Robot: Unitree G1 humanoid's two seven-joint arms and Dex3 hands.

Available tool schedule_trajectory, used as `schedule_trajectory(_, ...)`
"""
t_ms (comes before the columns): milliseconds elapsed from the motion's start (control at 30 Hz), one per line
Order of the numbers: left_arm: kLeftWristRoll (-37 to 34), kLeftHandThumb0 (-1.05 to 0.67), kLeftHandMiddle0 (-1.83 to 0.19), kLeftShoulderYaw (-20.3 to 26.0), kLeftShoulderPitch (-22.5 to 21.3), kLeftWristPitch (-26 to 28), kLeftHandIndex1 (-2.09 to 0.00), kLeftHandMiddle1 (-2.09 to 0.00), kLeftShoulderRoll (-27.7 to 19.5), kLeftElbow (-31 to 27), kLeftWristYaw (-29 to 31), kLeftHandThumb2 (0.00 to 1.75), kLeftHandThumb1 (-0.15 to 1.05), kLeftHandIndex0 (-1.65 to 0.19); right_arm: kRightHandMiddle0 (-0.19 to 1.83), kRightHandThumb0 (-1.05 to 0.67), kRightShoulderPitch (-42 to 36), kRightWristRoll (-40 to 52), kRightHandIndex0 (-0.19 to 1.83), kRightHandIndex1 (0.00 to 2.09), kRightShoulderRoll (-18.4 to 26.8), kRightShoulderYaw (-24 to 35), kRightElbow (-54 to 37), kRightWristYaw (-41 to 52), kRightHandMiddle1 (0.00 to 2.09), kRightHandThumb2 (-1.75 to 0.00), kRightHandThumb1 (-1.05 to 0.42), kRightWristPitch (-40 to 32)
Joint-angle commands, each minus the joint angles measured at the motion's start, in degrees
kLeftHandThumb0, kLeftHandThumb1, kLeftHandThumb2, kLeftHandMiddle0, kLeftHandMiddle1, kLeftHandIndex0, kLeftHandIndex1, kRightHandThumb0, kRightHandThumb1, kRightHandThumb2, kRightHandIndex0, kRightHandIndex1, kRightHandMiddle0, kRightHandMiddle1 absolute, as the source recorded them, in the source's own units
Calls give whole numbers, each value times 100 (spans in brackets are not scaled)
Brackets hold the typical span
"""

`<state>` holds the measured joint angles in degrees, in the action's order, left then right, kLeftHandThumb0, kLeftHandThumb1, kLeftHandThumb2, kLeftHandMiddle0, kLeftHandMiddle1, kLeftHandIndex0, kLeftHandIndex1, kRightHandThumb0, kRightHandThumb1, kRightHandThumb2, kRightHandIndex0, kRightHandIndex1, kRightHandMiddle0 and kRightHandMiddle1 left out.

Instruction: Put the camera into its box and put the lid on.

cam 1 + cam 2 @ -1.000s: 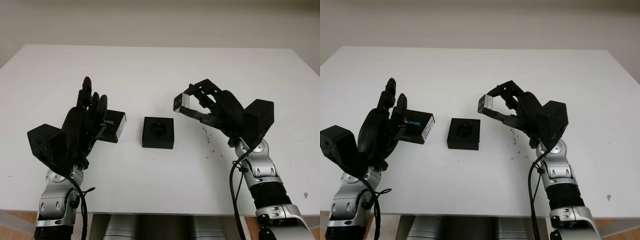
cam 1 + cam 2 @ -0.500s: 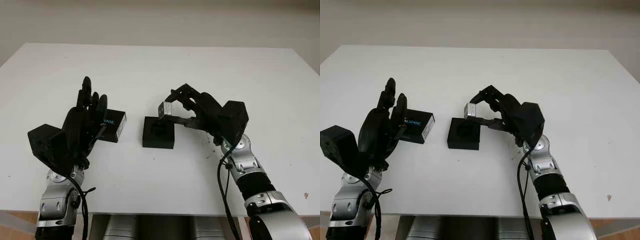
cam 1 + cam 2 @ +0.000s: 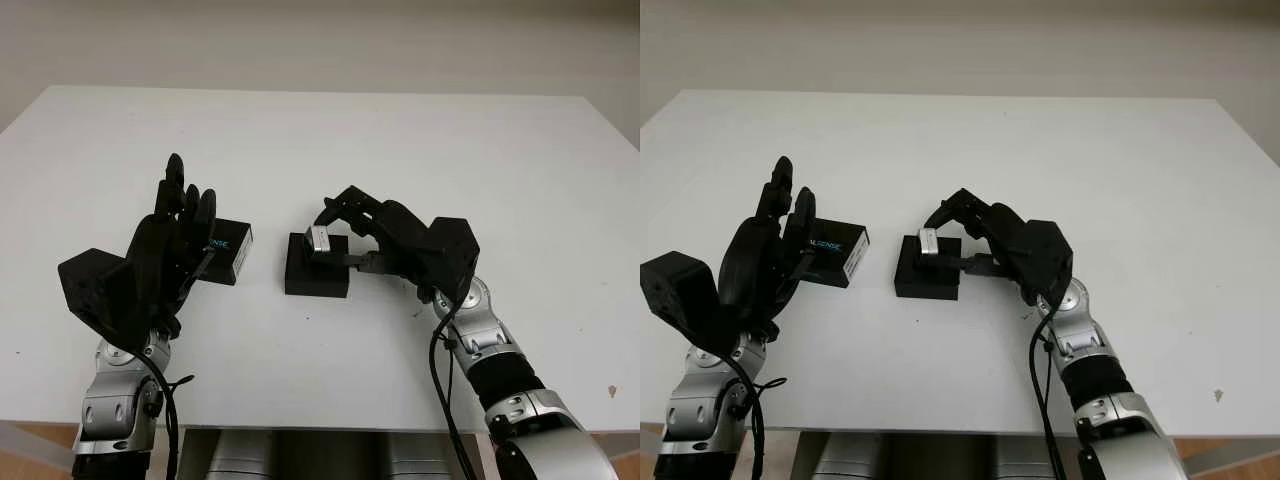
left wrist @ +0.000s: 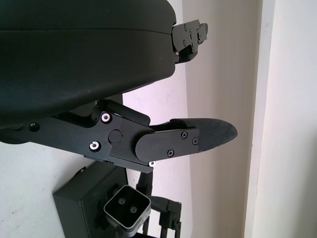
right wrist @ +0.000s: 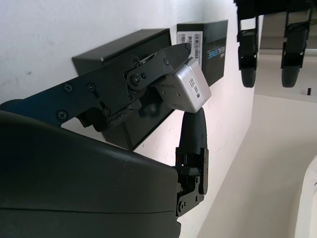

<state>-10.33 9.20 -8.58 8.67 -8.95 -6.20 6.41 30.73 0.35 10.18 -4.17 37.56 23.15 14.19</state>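
A small silver camera (image 3: 321,240) is pinched in my right hand (image 3: 345,238), held just over the open black box (image 3: 316,276) at the table's middle. In the right wrist view the camera (image 5: 188,89) sits between the fingers above the box (image 5: 124,44). The black lid (image 3: 227,250) with blue lettering lies left of the box, partly behind my left hand (image 3: 180,215), which is open and raised over the lid's left end. The left wrist view shows the box (image 4: 81,196) and the camera (image 4: 126,210) beyond my left hand's finger (image 4: 193,141).
The white table (image 3: 330,140) stretches wide behind and to both sides. A few dark specks (image 3: 415,285) mark the surface to the right of the box. The table's front edge runs near my arms.
My right hand has carried the camera leftward and down, from right of the box to just over its opening. The left hand has stayed in place.
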Motion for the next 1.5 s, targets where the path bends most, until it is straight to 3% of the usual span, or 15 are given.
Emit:
schedule_trajectory(0,-4,-69,15,7,-6,-34,-5,-5,16,-22,-14,50,105,19,36,-41,-70,102,19,5,-85,66,-151,12,170,-5,-93,-80)
schedule_trajectory(733,14,-67,15,26,6,-96,-5,-5,-15,6,18,51,105,19,23,-42,-545,7,15,4,-733,161,-486,-1289,179,-6,-97,-378)
schedule_trajectory(1467,-17,-66,15,57,72,-78,-5,-5,-11,-64,25,50,105,19,27,-43,-709,-472,16,5,-589,-107,-702,-1313,178,-5,-95,-473)
